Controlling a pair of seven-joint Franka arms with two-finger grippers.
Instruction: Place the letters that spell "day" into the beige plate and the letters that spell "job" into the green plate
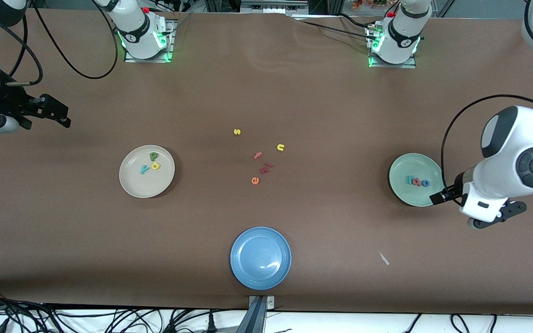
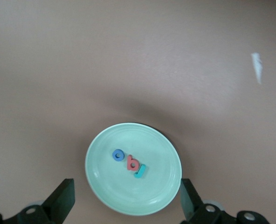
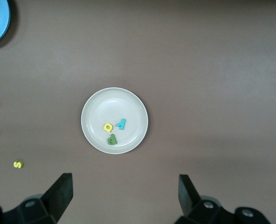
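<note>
The beige plate (image 1: 132, 185) holds a green d (image 1: 153, 156), a yellow a (image 1: 156, 165) and a teal y (image 1: 144, 169). The right wrist view shows the same plate (image 3: 128, 105) from above. The green plate (image 1: 403, 194) lies toward the left arm's end, with a teal j (image 1: 408, 179), a red-pink b (image 1: 416, 181) and a blue o (image 1: 425, 183) in a row. My left gripper (image 1: 447, 194) hangs open over that plate's edge, nothing between its fingers (image 2: 63, 198). My right gripper (image 1: 56, 113) waits open and empty over bare table at the right arm's end.
A blue plate (image 1: 260, 257) sits near the front edge at mid-table. Loose letters lie in the middle: yellow s (image 1: 237, 132), yellow u (image 1: 280, 147), pink f (image 1: 258, 155), orange e (image 1: 255, 180) and two small red pieces (image 1: 265, 169). A white scrap (image 1: 383, 258) lies nearer the camera than the green plate.
</note>
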